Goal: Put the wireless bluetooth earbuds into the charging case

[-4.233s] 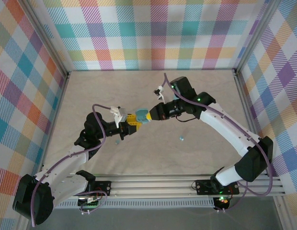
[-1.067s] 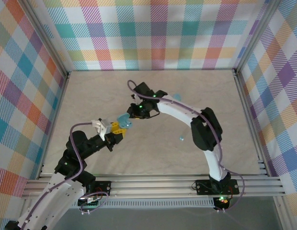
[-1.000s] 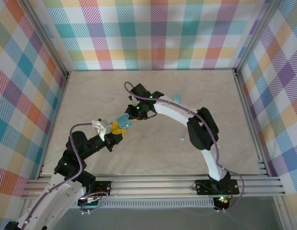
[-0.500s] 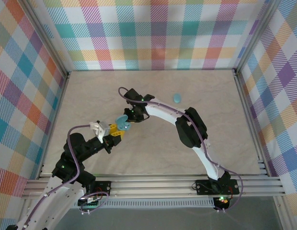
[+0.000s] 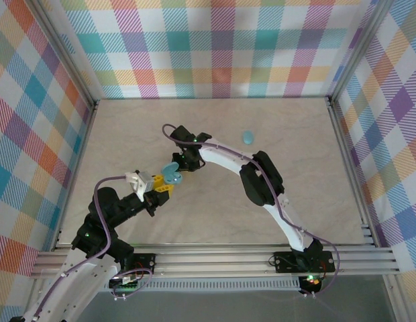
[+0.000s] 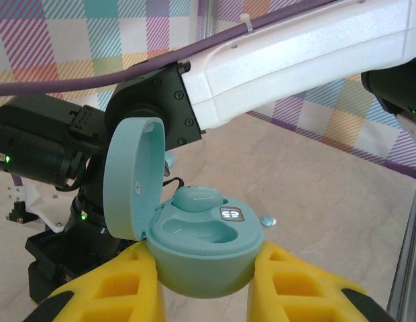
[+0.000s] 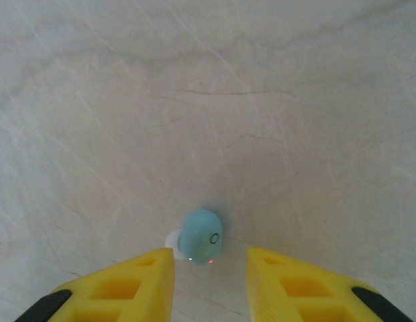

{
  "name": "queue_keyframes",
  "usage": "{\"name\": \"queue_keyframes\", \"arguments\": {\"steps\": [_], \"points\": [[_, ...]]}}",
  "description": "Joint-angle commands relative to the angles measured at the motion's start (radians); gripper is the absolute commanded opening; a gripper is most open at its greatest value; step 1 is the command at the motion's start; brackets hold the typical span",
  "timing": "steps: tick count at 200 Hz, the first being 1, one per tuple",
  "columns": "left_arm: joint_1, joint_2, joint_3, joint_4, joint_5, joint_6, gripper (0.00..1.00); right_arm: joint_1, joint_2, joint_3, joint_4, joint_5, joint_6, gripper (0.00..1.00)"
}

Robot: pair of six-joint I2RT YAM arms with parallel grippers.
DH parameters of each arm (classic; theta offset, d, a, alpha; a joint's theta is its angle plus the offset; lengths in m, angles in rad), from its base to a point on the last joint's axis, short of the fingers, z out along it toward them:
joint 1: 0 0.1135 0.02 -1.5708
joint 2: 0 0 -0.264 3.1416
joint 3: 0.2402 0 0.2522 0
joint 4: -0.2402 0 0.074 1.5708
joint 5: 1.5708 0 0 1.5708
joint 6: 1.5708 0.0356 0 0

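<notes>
From high behind the near edge I see the whole counter [image 5: 315,168]; my left wrist view looks low across it, my right wrist view straight down, close.

teal case [image 6: 204,258], open (earbud [image 6: 196,197] seated inside)

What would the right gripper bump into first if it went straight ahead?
Most likely the little teal earbud lying on the table, just ahead between the right gripper's open yellow fingers. Depth is hard to judge.
</notes>
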Motion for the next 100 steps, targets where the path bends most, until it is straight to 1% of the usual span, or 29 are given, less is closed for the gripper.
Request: {"name": "queue_keyframes", "arguments": {"steps": [1, 100], "points": [[-0.006, -0.013, 0.037, -0.001, -0.007, 0.015, 0.06, 0.014, 0.026, 0.05, -0.037, 0.02, -0.027, 0.34], [-0.005, -0.024, 0.037, 0.001, 0.016, 0.022, 0.06, 0.024, 0.086, 0.109, -0.053, 0.027, -0.038, 0.33]]}}
